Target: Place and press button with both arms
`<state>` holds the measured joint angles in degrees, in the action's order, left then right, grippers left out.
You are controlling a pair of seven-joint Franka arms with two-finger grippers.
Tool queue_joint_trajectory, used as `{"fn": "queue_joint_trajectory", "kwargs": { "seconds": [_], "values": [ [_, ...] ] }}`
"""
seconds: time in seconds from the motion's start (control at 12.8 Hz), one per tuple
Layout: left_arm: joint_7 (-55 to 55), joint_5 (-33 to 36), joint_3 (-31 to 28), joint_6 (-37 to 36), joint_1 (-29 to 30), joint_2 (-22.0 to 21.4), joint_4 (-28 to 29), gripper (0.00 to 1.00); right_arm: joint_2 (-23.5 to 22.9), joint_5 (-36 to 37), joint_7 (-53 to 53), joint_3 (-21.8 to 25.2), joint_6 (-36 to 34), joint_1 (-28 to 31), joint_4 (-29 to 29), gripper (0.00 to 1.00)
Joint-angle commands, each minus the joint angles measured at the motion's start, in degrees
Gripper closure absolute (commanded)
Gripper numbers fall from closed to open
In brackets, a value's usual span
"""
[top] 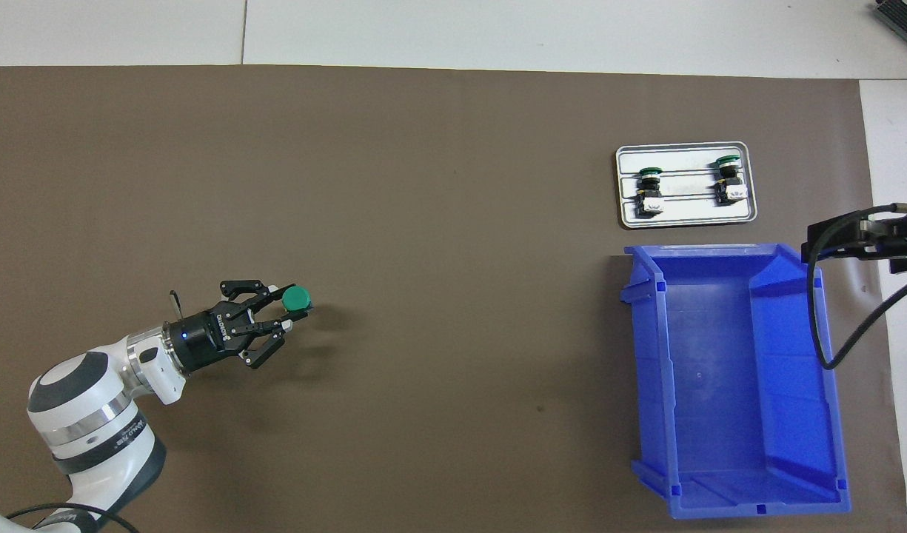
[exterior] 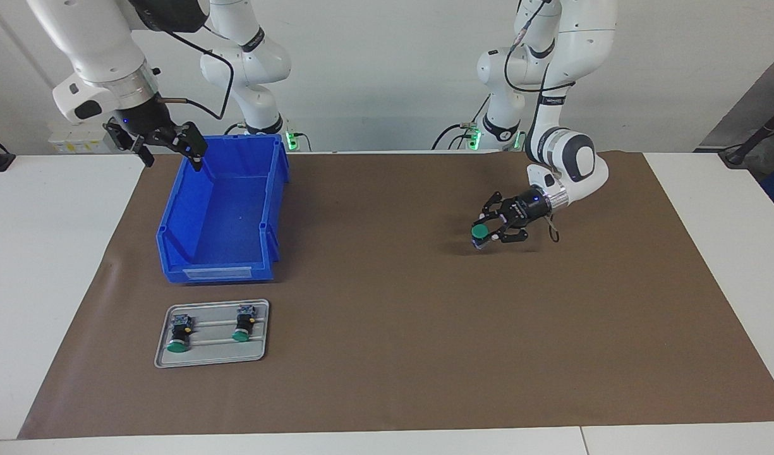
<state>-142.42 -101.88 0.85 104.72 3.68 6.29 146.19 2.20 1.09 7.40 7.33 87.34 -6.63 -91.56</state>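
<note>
Middle of the brown mat (exterior: 387, 303) is wide open; only the blue bin (exterior: 225, 215) and the metal tray (exterior: 213, 333) just beside it block the right arm's end.

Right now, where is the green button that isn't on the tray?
The green button sits in the left tool, low over the brown mat at the left arm's end of the table, apart from the blue bin.
</note>
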Motion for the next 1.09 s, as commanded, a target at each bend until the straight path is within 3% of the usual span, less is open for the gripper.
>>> {"fn": "queue_joint_trajectory", "kwargs": {
  "seconds": [0.0, 0.08, 0.23, 0.31, 0.55, 1.01],
  "values": [
    [-3.21, -1.66, 0.38, -1.28, 0.63, -0.93, 2.86, 1.00, 1.05, -0.91, -1.25, -0.12, -0.42, 0.22, -0.99, 0.00],
    [-3.22, -1.66, 0.38, -0.41, 0.45, -0.75, 2.96, 1.00, 1.05, -0.91, -1.25, -0.12, -0.42, 0.22, -0.90, 0.00],
    [-3.22, -1.57, 0.38, 1.36, 0.01, -0.49, 3.04, 0.58, 1.05, -0.91, -1.25, -0.12, -0.42, 0.22, -0.99, 0.00],
    [-3.22, -1.39, 0.38, 1.45, 0.01, -0.49, 2.96, 0.53, 1.05, -0.91, -1.25, -0.12, -0.42, 0.22, -0.99, 0.00],
    [-3.22, -1.04, 0.29, 1.10, 0.54, -0.49, 2.69, 0.43, 1.05, -0.91, -1.25, -0.12, -0.42, 0.22, -0.99, 0.00],
    [0.20, 1.92, 0.20, 0.75, 2.29, -0.31, -0.11, 0.43, 1.05, -0.91, -1.25, -0.12, -0.42, 0.22, -0.99, 0.00]
  ]
}}
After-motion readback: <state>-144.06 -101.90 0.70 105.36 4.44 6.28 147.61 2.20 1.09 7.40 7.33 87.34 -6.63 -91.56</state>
